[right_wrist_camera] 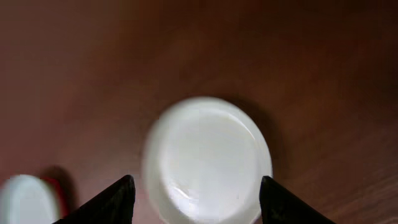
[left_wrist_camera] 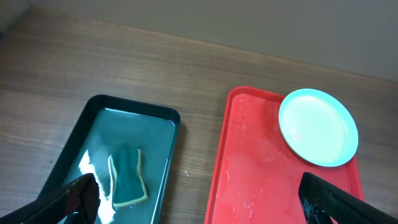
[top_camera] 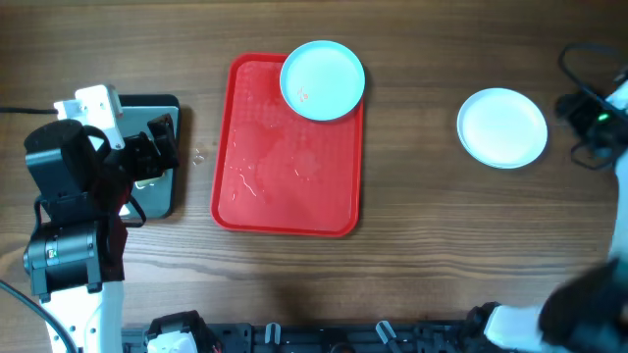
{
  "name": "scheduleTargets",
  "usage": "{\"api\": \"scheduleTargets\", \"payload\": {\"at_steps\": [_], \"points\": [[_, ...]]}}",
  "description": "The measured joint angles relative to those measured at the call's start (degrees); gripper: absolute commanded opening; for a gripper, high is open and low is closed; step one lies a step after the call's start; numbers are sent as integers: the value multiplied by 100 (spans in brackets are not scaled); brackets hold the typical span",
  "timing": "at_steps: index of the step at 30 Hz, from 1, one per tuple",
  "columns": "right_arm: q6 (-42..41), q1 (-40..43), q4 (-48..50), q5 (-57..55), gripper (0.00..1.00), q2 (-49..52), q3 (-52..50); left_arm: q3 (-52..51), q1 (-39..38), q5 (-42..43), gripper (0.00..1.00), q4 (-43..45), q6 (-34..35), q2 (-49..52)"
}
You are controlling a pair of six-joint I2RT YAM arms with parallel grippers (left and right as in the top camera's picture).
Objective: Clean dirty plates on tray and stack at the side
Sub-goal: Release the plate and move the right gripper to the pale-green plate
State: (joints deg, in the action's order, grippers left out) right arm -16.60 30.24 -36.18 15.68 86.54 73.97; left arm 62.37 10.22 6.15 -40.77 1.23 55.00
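Brown wood-grain table (top_camera: 422,265) fills pretty much everything. Ahead of the left gripper (left_wrist_camera: 202,208), past the table's far edge, there's a plain greyish surface (left_wrist_camera: 249,18), wall or floor, can't tell. Soft, even light.

The wooden table (top_camera: 412,265) is showing a matt, grained surface, the red tray (top_camera: 294,186) is gleaming like wet glossy plastic, the turquoise plate (top_camera: 323,79) and white plate (top_camera: 502,126) are looking smooth, and the black tray (left_wrist_camera: 106,124) is reflecting light around a spongy pad (left_wrist_camera: 126,177).
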Motion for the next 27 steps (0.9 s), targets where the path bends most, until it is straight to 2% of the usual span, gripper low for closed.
{"api": "scheduleTargets", "payload": {"at_steps": [3,8,14,19,27], "points": [[0,-299,-28,-2,62,-852,144,0,0,74,100,0,0,0],[0,-1408,-138,46,58,-1141,184,0,0,127,100,-2,0,0],[-177,-3206,380,-184,56,-387,181,0,0,129,100,-31,0,0],[-789,-4465,894,-555,54,557,181,0,0,129,100,-42,0,0],[-2192,-5132,1279,-981,53,1755,166,0,0,129,100,-39,0,0]]}}
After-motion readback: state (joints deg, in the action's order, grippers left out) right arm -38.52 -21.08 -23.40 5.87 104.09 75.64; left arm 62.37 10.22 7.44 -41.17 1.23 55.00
